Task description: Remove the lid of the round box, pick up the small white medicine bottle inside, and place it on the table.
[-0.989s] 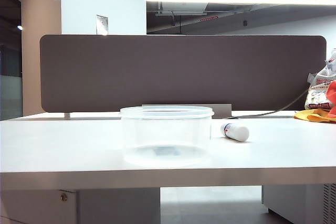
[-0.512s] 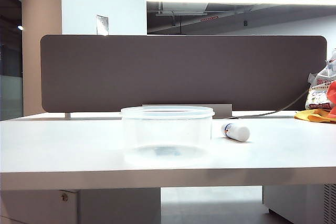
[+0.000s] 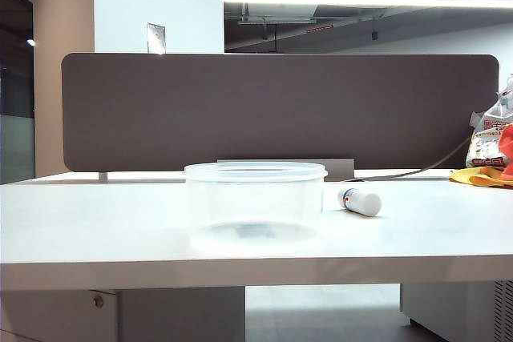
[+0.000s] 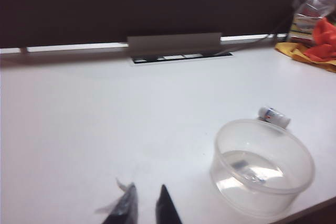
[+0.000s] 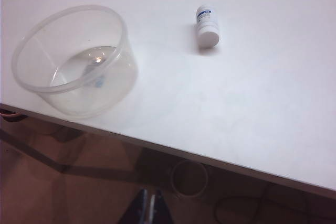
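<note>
white table under ceiling strip light, dark brown partition along its far edge.

small white medicine bottle: lying on its side on the table, outside the round box, just beside its wall, with a small gap between them. label with bluish mark visible. ahead of both my jaw sets and well apart from them.

round box: upright, uncovered, a small bluish object on its floor. in the left wrist view it sits ahead of my left gripper and off to one side.

lid: only a translucent edge with one small tab shows, pinched at my left gripper. its jaws are nearly together on that edge, raised above bare table.

right gripper: jaws pressed together, holding nothing, off the near edge of the table and over the floor. box and bottle are both ahead of it.

orange cloth and a printed bag at the far corner, well apart from everything.
</note>
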{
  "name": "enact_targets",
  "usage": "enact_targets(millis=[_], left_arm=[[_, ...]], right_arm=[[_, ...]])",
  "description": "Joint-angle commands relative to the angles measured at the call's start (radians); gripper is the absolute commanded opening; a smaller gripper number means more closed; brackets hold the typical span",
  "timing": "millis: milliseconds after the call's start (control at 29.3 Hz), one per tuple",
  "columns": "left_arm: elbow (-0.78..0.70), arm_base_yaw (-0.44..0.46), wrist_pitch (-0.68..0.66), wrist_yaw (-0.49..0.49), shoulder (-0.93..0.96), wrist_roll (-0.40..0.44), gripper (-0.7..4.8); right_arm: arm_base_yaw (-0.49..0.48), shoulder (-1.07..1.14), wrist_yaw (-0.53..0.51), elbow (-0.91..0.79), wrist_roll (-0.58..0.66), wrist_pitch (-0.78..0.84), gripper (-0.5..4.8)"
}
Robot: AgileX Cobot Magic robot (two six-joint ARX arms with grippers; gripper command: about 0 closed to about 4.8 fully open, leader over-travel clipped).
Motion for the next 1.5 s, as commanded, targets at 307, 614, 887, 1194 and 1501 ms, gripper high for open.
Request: enact_targets(millis=[307, 614, 887, 1194, 1501], left_arm=[[0.003, 0.000, 0.006, 0.006, 0.001, 0.023, 0.57], [-0.081, 0.050, 0.135, -0.044, -0.021, 0.218, 0.57], [-0.397, 0.132, 0.502, -0.114, -0.060, 0.102, 0.57], [-0.520, 0.318, 0.561, -0.045, -0.145, 0.046, 0.57], [-0.520, 0.385, 0.518, -0.038, -0.145, 0.062, 0.57]], right_arm=[[0.000, -0.002, -0.005, 0.004, -0.003, 0.014, 0.21], [0.000, -0.002, -0.005, 0.004, -0.003, 0.013, 0.21], [0.001, -0.002, -0.002, 0.004, -0.003, 0.013, 0.21], [0.000, -0.002, 0.003, 0.004, -0.003, 0.012, 0.21], [0.000, -0.006, 0.003, 0.004, -0.003, 0.013, 0.21]])
